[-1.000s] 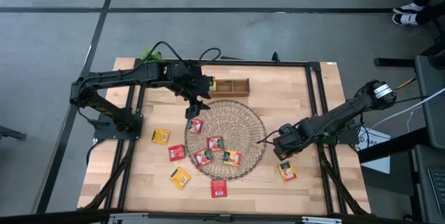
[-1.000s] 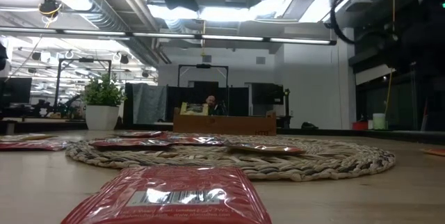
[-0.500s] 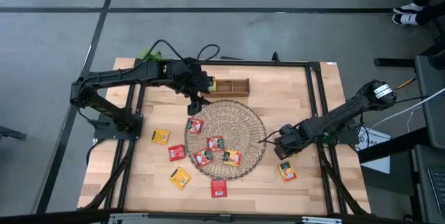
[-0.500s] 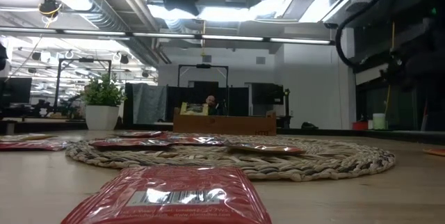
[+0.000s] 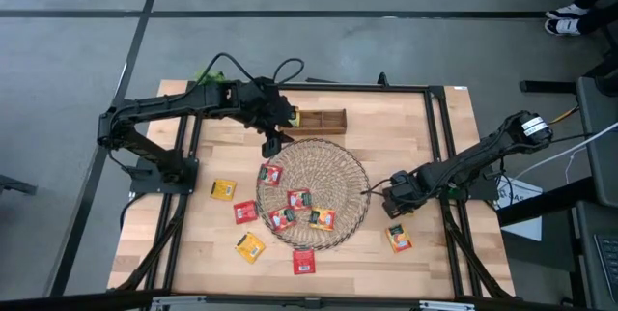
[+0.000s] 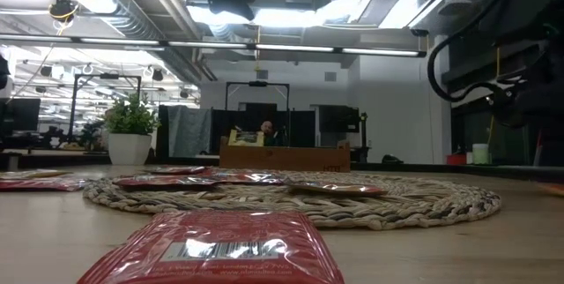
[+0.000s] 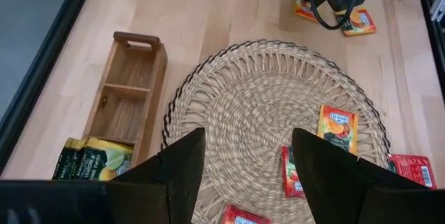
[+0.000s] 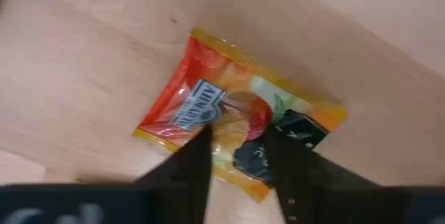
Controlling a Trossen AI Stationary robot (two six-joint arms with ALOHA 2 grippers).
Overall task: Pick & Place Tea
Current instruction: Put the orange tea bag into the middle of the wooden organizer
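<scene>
Right gripper over orange tea sachet on bare wood beside wicker mat, fingers straddling it, grip unclear. Left gripper spread, empty, above mat's far edge near wooden box.

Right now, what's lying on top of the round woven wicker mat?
Four small flat tea sachets lie on the round woven wicker mat, red and orange. A fifth red sachet sits by its near rim; whether it overlaps is unclear. Nothing shows of what's beneath the mat.
</scene>
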